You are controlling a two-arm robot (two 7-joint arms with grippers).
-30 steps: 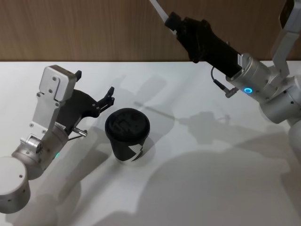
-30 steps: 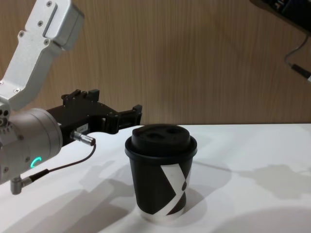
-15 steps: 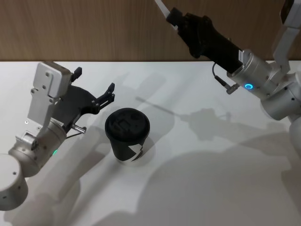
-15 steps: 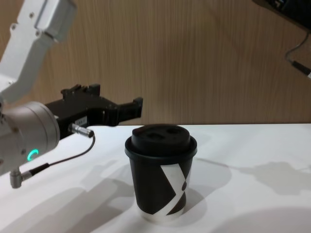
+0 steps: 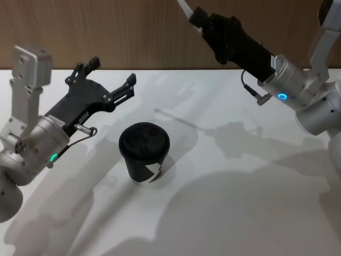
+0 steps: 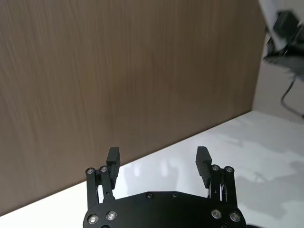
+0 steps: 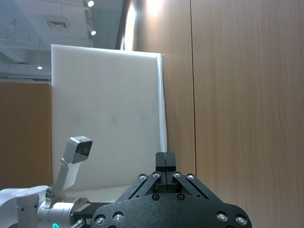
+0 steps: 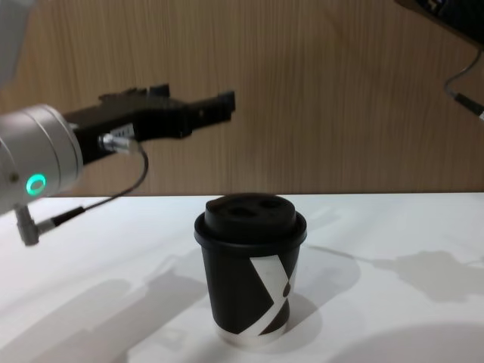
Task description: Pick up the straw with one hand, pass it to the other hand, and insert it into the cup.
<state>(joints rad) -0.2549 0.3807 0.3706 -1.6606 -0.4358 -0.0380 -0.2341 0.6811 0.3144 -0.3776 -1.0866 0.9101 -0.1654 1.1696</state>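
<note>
The thin white paper straw [image 5: 184,6] sits high above and well behind the black paper coffee cup [image 5: 144,152], off to the cup's right. One end is clamped between the pressed-together fingers of the long black right tool [image 5: 196,19]. The cup, with its domed black lid, stands upright on the white surface [image 5: 250,208]. The black blocky left tool [image 5: 113,70] hovers above the cup's left, jaws spread wide, holding nothing.

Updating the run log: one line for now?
right gripper shut on thin white paper straw, held high | left gripper open, raised | black lidded paper cup upright, strawless
</note>
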